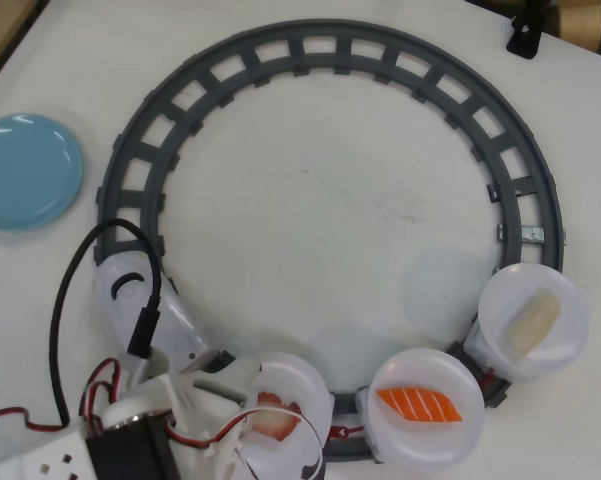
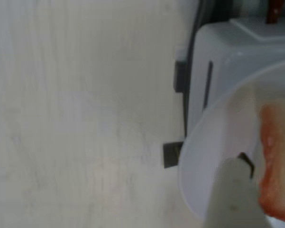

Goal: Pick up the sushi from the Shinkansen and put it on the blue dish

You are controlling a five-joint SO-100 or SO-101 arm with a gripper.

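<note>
In the overhead view the sushi lies on the first white plate behind the Shinkansen, its long axis roughly left-right, tilted slightly. The end effector sits over that plate; whether it is clenched cannot be told. In the wrist view one finger touches the sushi. The blue dish rests on the counter, well apart.
</note>
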